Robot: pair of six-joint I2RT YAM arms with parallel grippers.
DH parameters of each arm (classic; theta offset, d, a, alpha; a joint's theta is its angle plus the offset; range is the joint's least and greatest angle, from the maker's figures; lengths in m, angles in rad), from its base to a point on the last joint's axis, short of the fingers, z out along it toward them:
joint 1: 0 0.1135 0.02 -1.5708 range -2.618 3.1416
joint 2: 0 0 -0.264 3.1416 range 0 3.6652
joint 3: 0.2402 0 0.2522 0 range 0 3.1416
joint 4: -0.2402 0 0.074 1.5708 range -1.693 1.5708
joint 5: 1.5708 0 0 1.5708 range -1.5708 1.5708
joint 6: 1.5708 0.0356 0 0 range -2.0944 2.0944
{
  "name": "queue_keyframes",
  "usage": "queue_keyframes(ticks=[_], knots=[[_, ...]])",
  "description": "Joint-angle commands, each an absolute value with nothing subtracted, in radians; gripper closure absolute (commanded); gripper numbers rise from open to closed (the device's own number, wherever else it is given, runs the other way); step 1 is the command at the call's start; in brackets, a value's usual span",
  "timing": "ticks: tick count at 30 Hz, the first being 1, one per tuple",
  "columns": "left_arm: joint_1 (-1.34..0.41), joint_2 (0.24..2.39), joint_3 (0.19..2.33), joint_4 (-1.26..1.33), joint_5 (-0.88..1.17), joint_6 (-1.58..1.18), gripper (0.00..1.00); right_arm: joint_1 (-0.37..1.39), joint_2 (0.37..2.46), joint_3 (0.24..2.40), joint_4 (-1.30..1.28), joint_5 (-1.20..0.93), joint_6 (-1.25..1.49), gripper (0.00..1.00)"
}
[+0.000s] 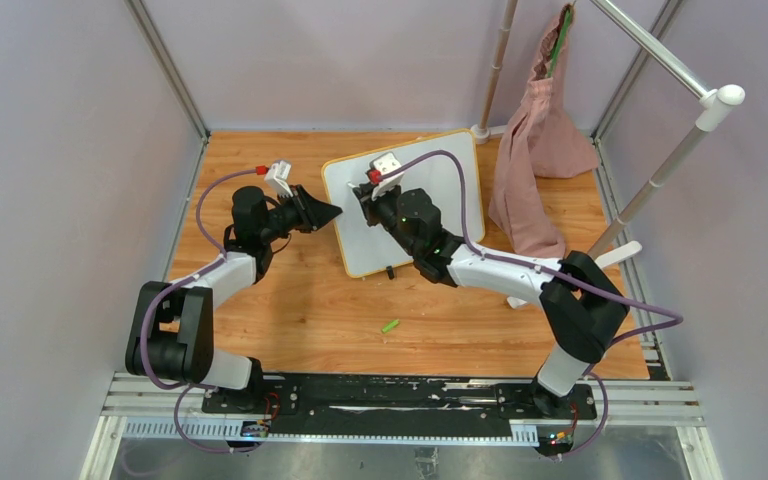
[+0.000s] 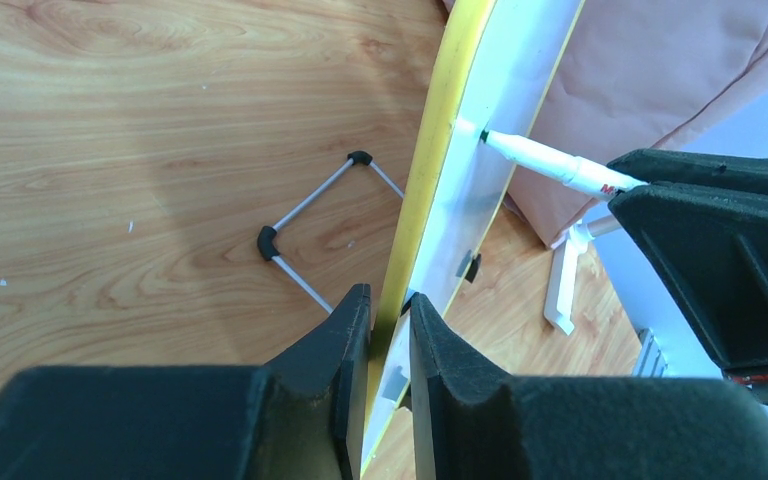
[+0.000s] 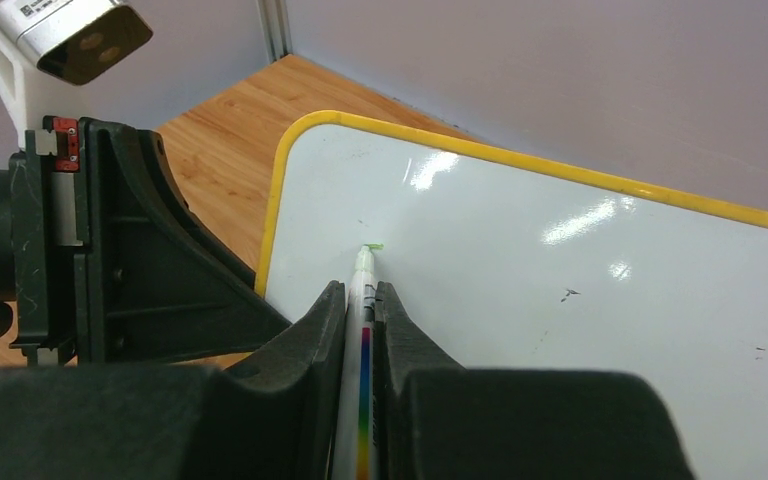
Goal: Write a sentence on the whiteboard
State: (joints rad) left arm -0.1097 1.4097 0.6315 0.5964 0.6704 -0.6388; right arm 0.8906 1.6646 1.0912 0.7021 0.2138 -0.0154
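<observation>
Whiteboard (image 1: 443,195) propped tilted on worktop (image 1: 290,310), centre-far; left hand (image 2: 388,300) clenched on its left frame edge, right hand (image 3: 360,295) grasping marker (image 3: 364,268), green tip touching the board close to that edge, so the board's long axis and blank surface run rightward from the tip.

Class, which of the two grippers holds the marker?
The right gripper: shut on the white marker, tip against the whiteboard. The left gripper pinches the board's yellow edge.
</observation>
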Motion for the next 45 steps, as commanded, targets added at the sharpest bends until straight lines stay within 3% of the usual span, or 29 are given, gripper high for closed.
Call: queue_keyframes(ticks=[1,12,45], knots=[[-0.103,1.389,0.64,0.618,0.672,-0.634,1.0,0.878,1.683,1.128,0.697,0.169,-0.006,1.0],[-0.103,1.385,0.64,0.619,0.675,-0.635,1.0,0.881,1.665,1.1,0.644,0.101,-0.006,1.0],[-0.103,1.386,0.64,0.619,0.68,-0.634,1.0,0.851,1.574,1.014,0.556,0.213,-0.036,1.0]])
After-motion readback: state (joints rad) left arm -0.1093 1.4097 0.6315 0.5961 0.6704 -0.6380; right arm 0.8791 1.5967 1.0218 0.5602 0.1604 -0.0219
